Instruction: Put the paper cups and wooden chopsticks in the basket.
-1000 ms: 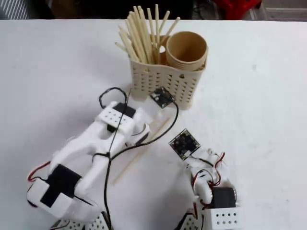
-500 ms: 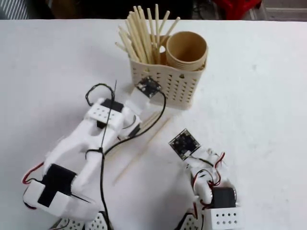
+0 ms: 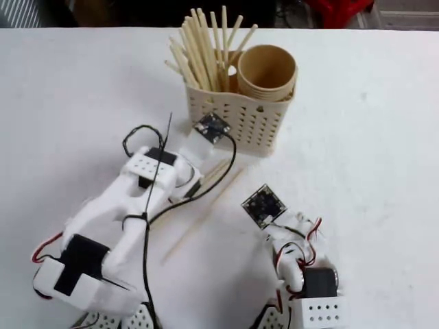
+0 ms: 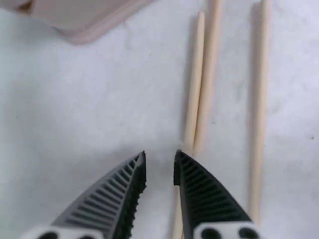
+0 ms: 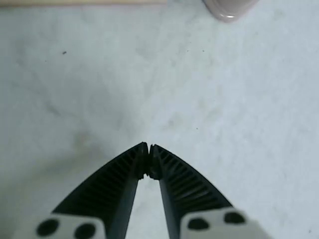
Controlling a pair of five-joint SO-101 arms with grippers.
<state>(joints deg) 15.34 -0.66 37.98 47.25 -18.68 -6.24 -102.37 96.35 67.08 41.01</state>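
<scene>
End effector (image 4: 159, 162) (left) beside chopsticks (image 4: 205, 89).

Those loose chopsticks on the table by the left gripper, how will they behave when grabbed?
The chopsticks look like thin wood: likely stiff and light. Lying flat on the table, they may roll or skid when nudged. Two lie touching near the left gripper, so a pinch might catch both.

A white bench (image 3: 370, 137), matte and faintly mottled up close, spreading across nearly all of the high view. Beyond its far edge, a dark strip of room (image 3: 151, 10). Behind the far left corner, a pale striped thing (image 3: 15, 12); toward the far right corner, a red object (image 3: 337, 9) and beside it a grey box-like shape (image 3: 405, 14). Soft, even light; faint shadows.
</scene>
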